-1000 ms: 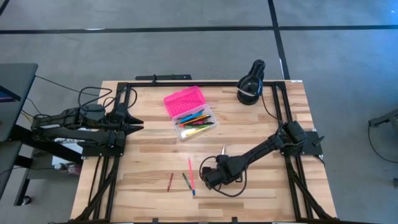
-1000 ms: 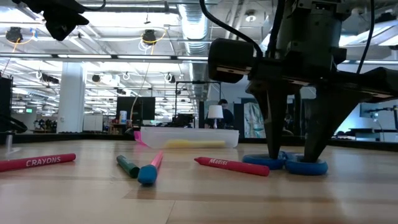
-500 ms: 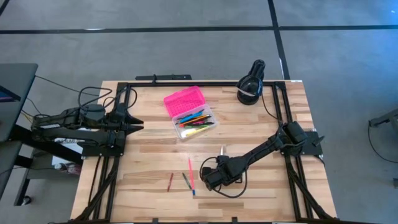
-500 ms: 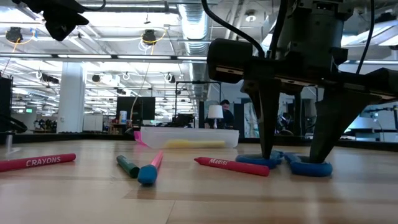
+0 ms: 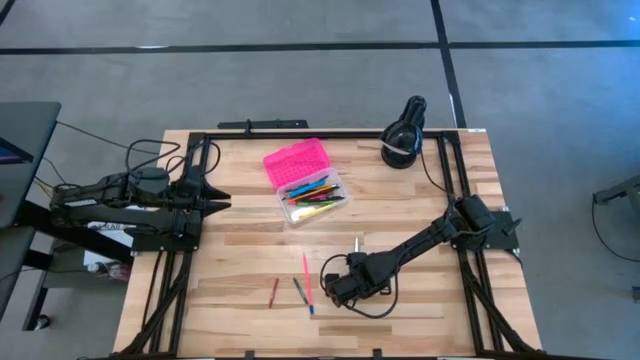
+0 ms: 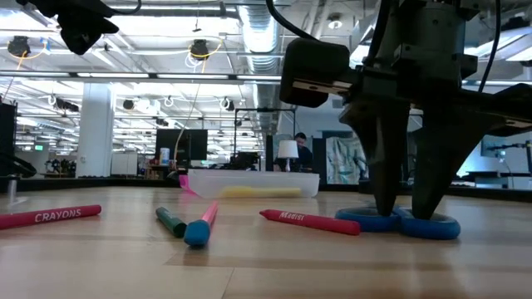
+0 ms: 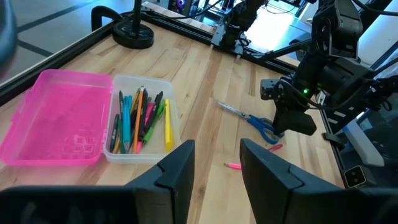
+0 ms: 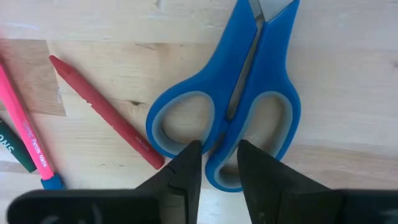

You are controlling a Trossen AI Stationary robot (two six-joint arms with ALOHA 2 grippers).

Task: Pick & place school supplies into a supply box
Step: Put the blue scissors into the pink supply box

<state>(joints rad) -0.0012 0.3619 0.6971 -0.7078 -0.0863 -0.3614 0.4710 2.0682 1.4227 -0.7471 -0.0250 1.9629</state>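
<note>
The right gripper (image 8: 216, 163) stands on the scissors (image 8: 230, 106), its fingers (image 8: 186, 168) narrowly apart, one tip in each handle loop astride the middle bars; whether they grip is unclear. The scissors lie flat on the table (image 5: 420, 300), well apart from the box (image 5: 306, 181), on its near side. The left gripper (image 7: 214, 165) hangs partly open and empty to the left of the box. Crayons (image 6: 309, 221) lie beside the scissors. Beyond the box is a lit hall with a person (image 6: 301, 149).
</note>
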